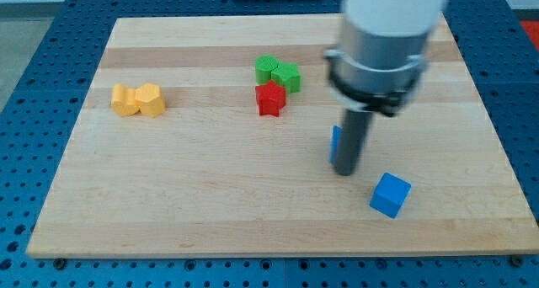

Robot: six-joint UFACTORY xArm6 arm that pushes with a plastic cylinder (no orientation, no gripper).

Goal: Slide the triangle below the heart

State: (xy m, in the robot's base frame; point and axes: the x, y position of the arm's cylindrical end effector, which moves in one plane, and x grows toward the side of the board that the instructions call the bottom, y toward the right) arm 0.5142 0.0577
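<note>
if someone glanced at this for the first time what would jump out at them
The big grey arm coming down from the view's top right, its dark rod ending at my tip, with a sliver of a blue block peeking out on the rod's left side. A blue cube sits just below-right; the red star lies up-left.
</note>
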